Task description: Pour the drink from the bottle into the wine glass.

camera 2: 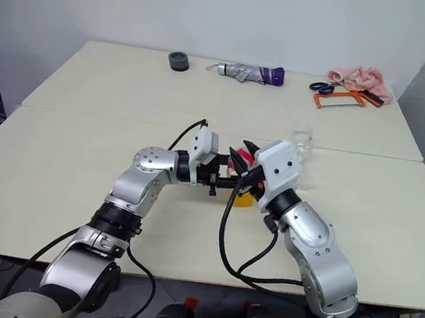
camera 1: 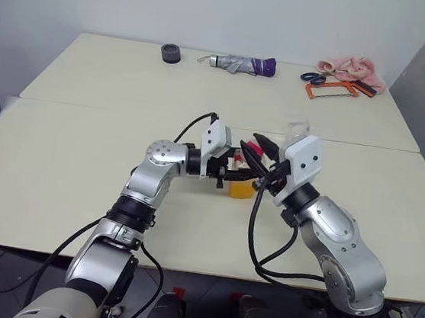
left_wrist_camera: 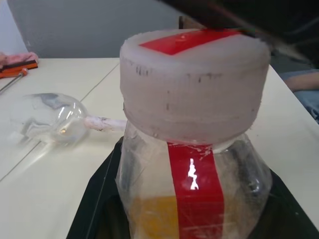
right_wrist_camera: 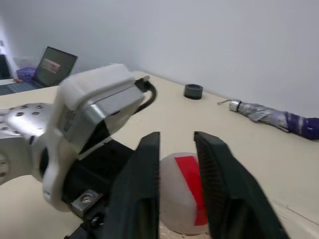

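I had the left gripper (camera 1: pixel 230 169) clamped on the bottle (left_wrist_camera: pixel 192 164), held up over the table with its orange drink (camera 1: pixel 241 187) low inside. The right gripper (right_wrist_camera: pixel 177 164) hung just over the red-and-white cap (left_wrist_camera: pixel 192 79), its two black fingers drawn close together, with the cap showing through the narrow gap between them; I couldn't tell whether they touched it. I judged we were at the uncapping step, the cap still on. Next I'd need those fingers seated around the cap and twisted off while the left held firm. Just beyond lay the wine glass (camera 2: pixel 300 141), empty, then the umbrella (camera 1: pixel 242 64) far back.
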`<state>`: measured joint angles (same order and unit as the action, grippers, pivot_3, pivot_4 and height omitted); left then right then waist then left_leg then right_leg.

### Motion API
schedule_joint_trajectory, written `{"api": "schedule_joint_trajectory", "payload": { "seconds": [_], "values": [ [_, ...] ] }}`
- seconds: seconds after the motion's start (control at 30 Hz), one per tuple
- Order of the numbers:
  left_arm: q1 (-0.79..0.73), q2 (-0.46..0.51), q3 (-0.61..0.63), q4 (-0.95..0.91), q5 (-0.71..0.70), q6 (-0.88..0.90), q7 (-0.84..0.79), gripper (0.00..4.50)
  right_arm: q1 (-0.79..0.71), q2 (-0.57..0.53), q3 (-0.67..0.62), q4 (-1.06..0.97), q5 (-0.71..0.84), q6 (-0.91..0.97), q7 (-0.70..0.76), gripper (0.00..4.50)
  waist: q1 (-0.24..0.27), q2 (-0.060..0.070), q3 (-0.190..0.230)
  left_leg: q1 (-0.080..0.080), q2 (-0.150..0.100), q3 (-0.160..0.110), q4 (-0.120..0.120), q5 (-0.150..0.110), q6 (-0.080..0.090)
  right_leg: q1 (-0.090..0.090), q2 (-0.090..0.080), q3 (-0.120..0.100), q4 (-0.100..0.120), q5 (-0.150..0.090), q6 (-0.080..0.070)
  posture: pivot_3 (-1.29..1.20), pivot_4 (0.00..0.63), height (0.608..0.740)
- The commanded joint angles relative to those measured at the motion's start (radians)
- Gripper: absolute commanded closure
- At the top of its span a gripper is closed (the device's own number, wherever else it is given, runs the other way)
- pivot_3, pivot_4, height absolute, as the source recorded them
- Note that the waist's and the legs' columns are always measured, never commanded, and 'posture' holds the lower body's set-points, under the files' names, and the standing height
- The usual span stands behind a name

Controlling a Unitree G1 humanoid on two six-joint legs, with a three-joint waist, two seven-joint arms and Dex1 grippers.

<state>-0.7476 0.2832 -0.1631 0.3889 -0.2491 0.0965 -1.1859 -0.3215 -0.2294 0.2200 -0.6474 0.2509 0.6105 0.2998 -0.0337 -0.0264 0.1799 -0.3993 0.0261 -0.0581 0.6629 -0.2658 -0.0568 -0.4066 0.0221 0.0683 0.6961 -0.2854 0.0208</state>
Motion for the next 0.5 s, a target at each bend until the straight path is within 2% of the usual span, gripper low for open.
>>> {"api": "schedule_joint_trajectory", "payload": {
  "seconds": [0.03,0.17,0.3,0.4,0.5],
  "values": [
    [-0.039,-0.001,0.013,-0.054,-0.036,0.0,-0.026,2.66,-0.002,-0.019,0.002,0.026,0.063,-0.016,0.095,4.5,0.0,0.0,0.0,0.0,0.0,0.0,0.0,0.0,0.0,0.0,0.0,0.0,0.0,0.0,0.0,0.0,0.15,0.74],
    [-0.041,0.01,0.017,-0.065,-0.04,0.007,-0.035,2.66,-0.07,-0.066,-0.023,0.113,0.082,-0.06,0.202,4.5,-0.001,0.0,0.0,0.0,0.0,0.0,0.0,0.0,0.0,0.0,0.0,0.0,0.0,0.0,0.0,0.0,0.15,0.74],
    [-0.034,0.019,0.024,-0.072,-0.037,0.006,-0.022,2.66,-0.07,-0.066,-0.101,0.079,0.153,-0.082,0.222,4.5,0.0,0.0,0.0,0.0,0.0,-0.001,0.0,0.0,0.0,0.0,0.0,-0.001,0.0,0.0,0.0,0.0,0.15,0.74],
    [-0.028,0.026,0.026,-0.075,-0.033,0.006,-0.018,2.66,-0.012,-0.066,-0.143,-0.027,0.238,-0.06,0.218,3.96,0.001,0.0,0.0,-0.001,0.0,-0.001,0.0,0.0,0.0,0.0,0.0,-0.001,-0.001,0.0,0.0,0.0,0.15,0.74],
    [-0.028,0.031,0.025,-0.071,-0.033,0.004,-0.018,2.66,0.037,-0.081,-0.139,-0.11,0.284,-0.026,0.207,2.92,0.001,0.0,0.0,-0.001,0.0,-0.001,0.0,0.0,0.0,0.0,-0.001,-0.001,-0.001,0.0,0.0,0.0,0.15,0.74]
  ]
}}
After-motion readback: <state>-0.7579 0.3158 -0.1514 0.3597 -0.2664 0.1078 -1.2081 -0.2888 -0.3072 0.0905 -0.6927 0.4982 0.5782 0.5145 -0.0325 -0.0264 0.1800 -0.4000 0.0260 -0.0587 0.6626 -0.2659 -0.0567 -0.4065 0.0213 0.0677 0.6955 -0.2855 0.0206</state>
